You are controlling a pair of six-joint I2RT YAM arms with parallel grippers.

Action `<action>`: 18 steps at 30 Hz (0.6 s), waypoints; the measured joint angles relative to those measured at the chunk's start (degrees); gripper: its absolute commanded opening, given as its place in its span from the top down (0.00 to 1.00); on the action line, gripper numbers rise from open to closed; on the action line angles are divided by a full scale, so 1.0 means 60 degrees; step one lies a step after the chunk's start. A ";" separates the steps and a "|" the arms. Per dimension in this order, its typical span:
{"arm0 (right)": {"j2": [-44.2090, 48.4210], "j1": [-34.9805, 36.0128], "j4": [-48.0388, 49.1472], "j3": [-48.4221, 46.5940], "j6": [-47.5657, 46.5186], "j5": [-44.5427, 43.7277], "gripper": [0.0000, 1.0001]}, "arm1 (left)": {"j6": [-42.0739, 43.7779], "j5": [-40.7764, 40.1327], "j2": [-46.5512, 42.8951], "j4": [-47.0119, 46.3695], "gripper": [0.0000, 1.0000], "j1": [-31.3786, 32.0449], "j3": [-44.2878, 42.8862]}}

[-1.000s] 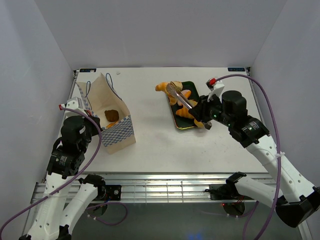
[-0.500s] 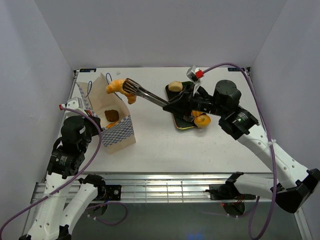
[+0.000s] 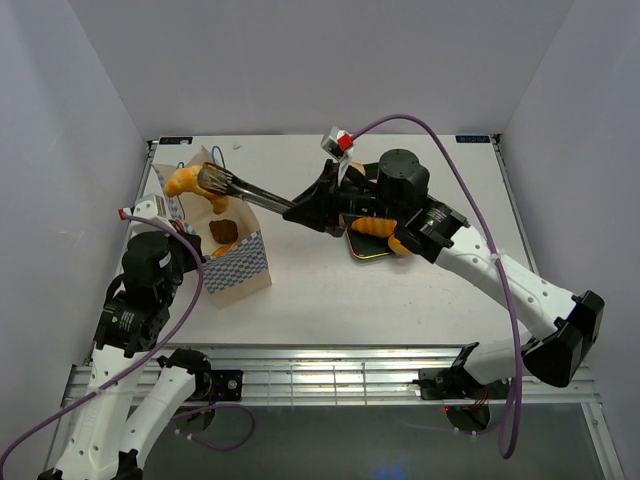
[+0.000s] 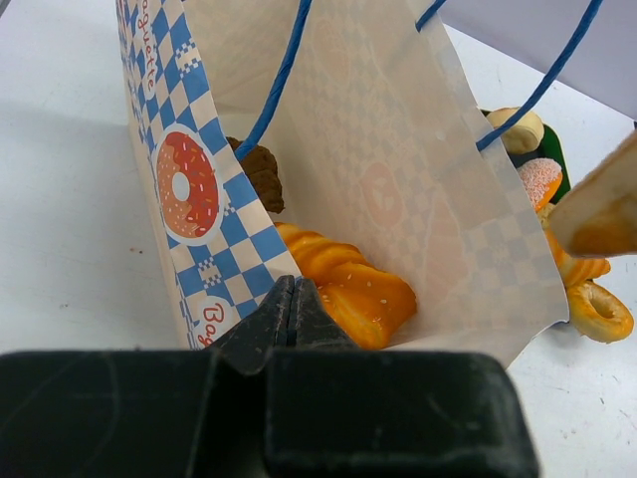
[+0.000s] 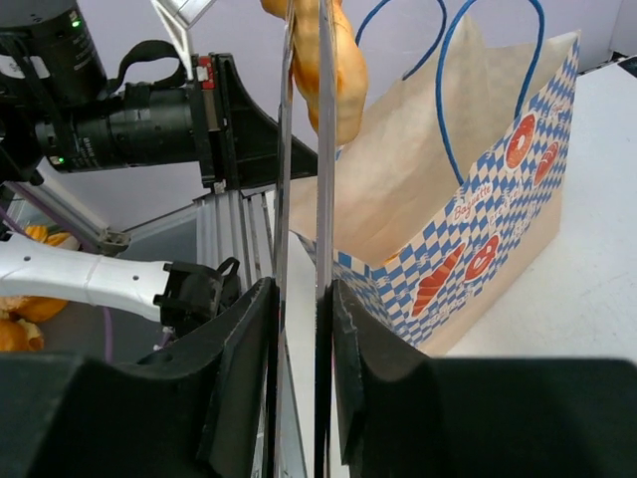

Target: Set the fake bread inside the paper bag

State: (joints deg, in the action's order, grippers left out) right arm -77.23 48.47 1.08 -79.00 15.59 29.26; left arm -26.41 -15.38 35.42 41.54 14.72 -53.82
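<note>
Right gripper [image 3: 318,205] carrying a bread piece [image 3: 185,183] from the tray [image 3: 358,250] to the paper bag [image 3: 240,268]
Clamped on the tongs [image 3: 250,190], the right gripper is swinging leftward off the tray, its arm stretching out across the middle of the scene. The bread piece pinched at the tong tips is leaving the tray, passing the paper bag's right rim and arriving, as far as the overhead view shows, above the bag's open mouth by its far-left corner.

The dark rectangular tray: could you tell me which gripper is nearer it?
Right. The right gripper, holding metal tongs, hovers beside the tray; the left gripper grips the distant cream paper bag.
</note>
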 measured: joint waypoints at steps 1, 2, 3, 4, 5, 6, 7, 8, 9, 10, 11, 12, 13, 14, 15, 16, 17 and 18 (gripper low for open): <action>-0.0076 0.0004 -0.0004 -0.0051 0.0018 -0.0058 0.58 | 0.0000 0.0004 0.0000 0.0000 1.00 0.0000 0.0000; -0.0153 0.0004 -0.0015 -0.0109 0.0040 -0.0098 0.55 | 0.0000 0.0007 0.0000 0.0000 1.00 0.0000 0.0000; -0.0248 0.0004 -0.0040 -0.0204 0.0047 -0.0117 0.51 | 0.0000 0.0015 0.0000 0.0000 1.00 0.0000 0.0000; -0.0342 0.0004 -0.0051 -0.0313 0.0040 -0.0135 0.46 | 0.0000 0.0036 0.0000 0.0000 1.00 0.0000 0.0000; -0.0419 0.0004 -0.0080 -0.0404 0.0036 -0.0182 0.45 | 0.0000 0.0055 0.0000 0.0000 1.00 0.0000 0.0000; -0.0466 0.0004 -0.0098 -0.0477 0.0015 -0.0222 0.45 | -0.0004 0.0069 0.0000 0.0000 1.00 0.0000 0.0000; -0.0477 0.0004 -0.0127 -0.0514 -0.0004 -0.0280 0.44 | -0.0004 0.0084 0.0000 0.0000 1.00 0.0000 0.0000; -0.0477 0.0004 -0.0168 -0.0539 -0.0015 -0.0324 0.44 | -0.0007 0.0102 0.0000 0.0000 1.00 0.0000 0.0000; -0.0477 0.0004 -0.0178 -0.0576 -0.0036 -0.0364 0.44 | -0.0004 0.0113 0.0000 0.0004 1.00 0.0000 0.0000; -0.0477 0.0004 -0.0189 -0.0619 -0.0066 -0.0401 0.44 | -0.0015 0.0142 0.0000 0.0007 1.00 0.0000 0.0000; -0.0474 0.0004 -0.0200 -0.0645 -0.0113 -0.0448 0.44 | -0.0022 0.0160 0.0000 0.0004 1.00 0.0000 0.0000; -0.0459 0.0004 -0.0251 -0.0692 -0.0157 -0.0499 0.44 | -0.0029 0.0175 0.0000 0.0004 1.00 0.0000 0.0000; -0.0455 0.0004 -0.0266 -0.0732 -0.0200 -0.0554 0.44 | -0.0029 0.0186 0.0000 0.0007 1.00 0.0000 0.0000; -0.0441 0.0007 -0.0313 -0.0787 -0.0255 -0.0623 0.44 | -0.0033 0.0200 0.0000 0.0007 1.00 0.0000 0.0000; -0.0426 0.0004 -0.0372 -0.0841 -0.0306 -0.0678 0.44 | -0.0036 0.0215 0.0000 0.0007 1.00 0.0000 0.0000; -0.0393 0.0004 -0.0433 -0.0896 -0.0375 -0.0772 0.44 | -0.0036 0.0226 0.0000 0.0004 1.00 0.0000 0.0000; -0.0339 0.0004 -0.0510 -0.0940 -0.0437 -0.0882 0.45 | -0.0040 0.0226 0.0000 0.0007 1.00 0.0000 0.0000; -0.0255 0.0007 -0.0572 -0.0943 -0.0488 -0.1002 0.44 | -0.0047 0.0233 0.0000 0.0007 1.00 0.0000 0.0000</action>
State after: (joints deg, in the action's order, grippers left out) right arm -78.76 48.51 -2.35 -84.66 12.67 23.24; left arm -26.70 -13.98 35.42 41.58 14.72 -53.82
